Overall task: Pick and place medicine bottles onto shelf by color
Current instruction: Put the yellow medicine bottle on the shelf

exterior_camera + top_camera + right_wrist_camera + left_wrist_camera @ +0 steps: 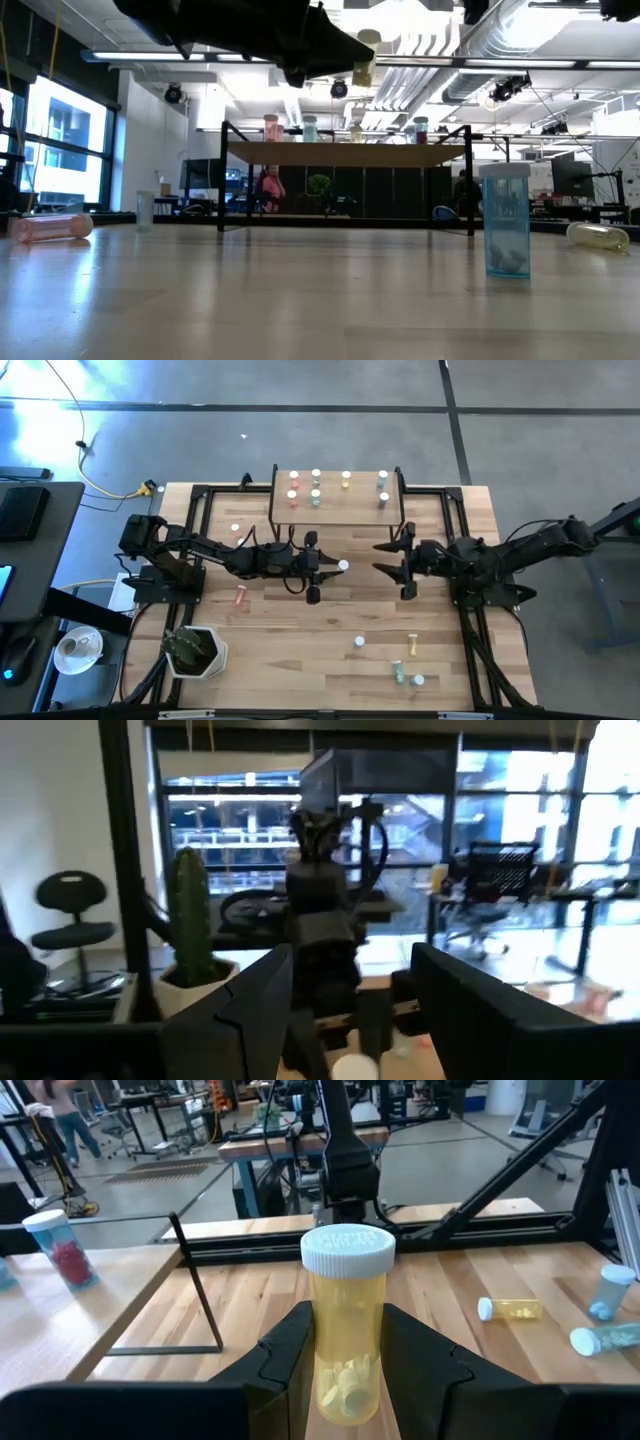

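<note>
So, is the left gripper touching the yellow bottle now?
Touching. In the left wrist view the left gripper has both fingers pressed against the yellow bottle.

Bright, even light falls on the table [330, 610] in the high view, with a glare patch on the grey floor [40, 430] at the upper left. In the low view, ceiling strip lights [480, 63] shine and the near tabletop is soft. The right wrist view is dim, backlit by bright windows [250, 810], and blurred throughout.
</note>
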You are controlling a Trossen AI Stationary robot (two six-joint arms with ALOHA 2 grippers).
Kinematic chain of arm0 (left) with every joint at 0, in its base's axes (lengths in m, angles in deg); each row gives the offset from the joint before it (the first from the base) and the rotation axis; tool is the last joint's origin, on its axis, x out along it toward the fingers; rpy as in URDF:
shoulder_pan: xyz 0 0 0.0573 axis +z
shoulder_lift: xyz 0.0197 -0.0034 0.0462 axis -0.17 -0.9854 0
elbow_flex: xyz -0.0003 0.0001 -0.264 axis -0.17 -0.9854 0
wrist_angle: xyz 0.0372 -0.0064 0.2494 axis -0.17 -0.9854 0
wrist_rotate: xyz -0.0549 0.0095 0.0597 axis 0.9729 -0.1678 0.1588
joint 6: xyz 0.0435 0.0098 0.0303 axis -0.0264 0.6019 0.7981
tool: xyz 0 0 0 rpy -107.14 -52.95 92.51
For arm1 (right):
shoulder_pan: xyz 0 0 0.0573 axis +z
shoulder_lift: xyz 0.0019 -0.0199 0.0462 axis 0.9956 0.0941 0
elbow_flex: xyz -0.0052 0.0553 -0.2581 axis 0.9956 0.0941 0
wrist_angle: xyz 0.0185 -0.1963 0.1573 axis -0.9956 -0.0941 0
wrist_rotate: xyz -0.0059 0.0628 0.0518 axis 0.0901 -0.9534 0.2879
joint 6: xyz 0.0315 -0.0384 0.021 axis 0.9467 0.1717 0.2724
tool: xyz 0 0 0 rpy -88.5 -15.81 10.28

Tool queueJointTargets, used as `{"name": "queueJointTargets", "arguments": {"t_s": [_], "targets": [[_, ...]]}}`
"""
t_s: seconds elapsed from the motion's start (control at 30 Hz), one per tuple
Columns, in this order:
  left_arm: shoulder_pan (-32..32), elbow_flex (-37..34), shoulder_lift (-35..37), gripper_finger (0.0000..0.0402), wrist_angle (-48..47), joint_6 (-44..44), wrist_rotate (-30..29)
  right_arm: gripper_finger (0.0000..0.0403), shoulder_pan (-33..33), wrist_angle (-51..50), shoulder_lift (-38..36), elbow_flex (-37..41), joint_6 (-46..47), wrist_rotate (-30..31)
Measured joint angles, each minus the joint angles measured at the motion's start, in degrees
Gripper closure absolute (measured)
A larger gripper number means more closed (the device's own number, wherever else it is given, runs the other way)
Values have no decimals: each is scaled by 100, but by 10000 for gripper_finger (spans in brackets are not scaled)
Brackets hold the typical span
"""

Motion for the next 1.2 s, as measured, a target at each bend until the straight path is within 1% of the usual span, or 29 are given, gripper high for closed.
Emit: {"name": "queueJointTargets", "arguments": {"t_s": [0.07, 0.13, 0.3, 0.37, 0.53, 0.67, 0.8, 0.97, 1.2], "targets": [[0, 0, 0, 308, 0, 0, 2, 205, -77, 2, 172, 0, 231, -244], [0, 0, -1, 308, -2, 0, 2, 205, -104, 9, 390, 0, 321, -366], [-19, 0, -1, 308, -15, 7, 4, 205, -101, 389, 1020, 0, 261, -334], [-20, 0, -1, 308, -20, 7, 7, 205, -101, 702, 1275, 0, 241, -319], [-20, 0, -1, 308, -24, 17, 9, 206, -127, 1481, 1798, -4, -136, -318], [-20, 0, -3, 308, -24, 19, 20, 206, -244, 1493, 2026, -134, -107, -311], [-20, 0, -3, 308, -24, 20, 20, 206, -318, 1379, 2234, -384, -104, -306], [-18, 0, -3, 308, -28, 20, 18, 206, -380, 629, 2386, -686, -163, -306], [-17, 0, -5, 308, -48, 20, 17, 206, -386, -219, 2419, -1050, 51, -206]]}}
